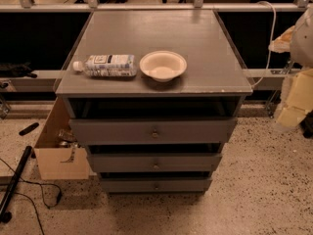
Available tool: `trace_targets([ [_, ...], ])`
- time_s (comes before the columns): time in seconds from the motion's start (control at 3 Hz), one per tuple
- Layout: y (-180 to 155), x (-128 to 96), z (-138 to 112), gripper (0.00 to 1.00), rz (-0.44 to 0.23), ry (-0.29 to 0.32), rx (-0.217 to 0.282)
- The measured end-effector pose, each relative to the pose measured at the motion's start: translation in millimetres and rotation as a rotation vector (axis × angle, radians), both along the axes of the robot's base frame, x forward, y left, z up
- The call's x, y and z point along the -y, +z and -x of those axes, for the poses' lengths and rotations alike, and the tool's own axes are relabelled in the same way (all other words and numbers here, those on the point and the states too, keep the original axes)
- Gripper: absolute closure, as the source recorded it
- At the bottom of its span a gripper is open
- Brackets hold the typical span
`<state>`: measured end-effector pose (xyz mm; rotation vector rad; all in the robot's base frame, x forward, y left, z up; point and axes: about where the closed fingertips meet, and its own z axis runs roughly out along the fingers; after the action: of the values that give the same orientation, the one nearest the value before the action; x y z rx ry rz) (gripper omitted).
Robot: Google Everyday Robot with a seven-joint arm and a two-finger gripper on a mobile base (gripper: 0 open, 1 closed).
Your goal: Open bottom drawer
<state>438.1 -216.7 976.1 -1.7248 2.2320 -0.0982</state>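
Note:
The grey cabinet (146, 38) has three drawer fronts stacked at its front. The bottom drawer (132, 185) is the narrowest and slimmest, just above the floor, with a small round knob (156, 185) at its centre. A dark gap shows above its front. The mid-sized front (127, 163) and the widest front (112, 130) sit above it, each standing out further than the one below. My arm and gripper (296, 99) show only as pale cream shapes at the right edge, well to the right of the cabinet and apart from the drawers.
A clear water bottle (105, 65) lies on its side on the cabinet top beside a cream bowl (163, 65). An open cardboard box (56, 148) stands against the cabinet's left side. Black cables and a black pole (14, 182) lie on the speckled floor at left.

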Motion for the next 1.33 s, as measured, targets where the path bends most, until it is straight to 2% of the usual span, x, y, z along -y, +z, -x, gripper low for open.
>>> trace_targets([
  [0.33,0.0,0.0,0.0,0.00,0.000,0.000,0.000],
  [0.67,-6.1,-4.7,3.3,0.00,-0.065,-0.018,0.028],
  [1.0,-29.0,-25.9,31.8,0.00,-0.222,-0.074,0.064],
  [1.33,-75.8,-53.4,48.4,0.00,-0.362,-0.084,0.075],
])
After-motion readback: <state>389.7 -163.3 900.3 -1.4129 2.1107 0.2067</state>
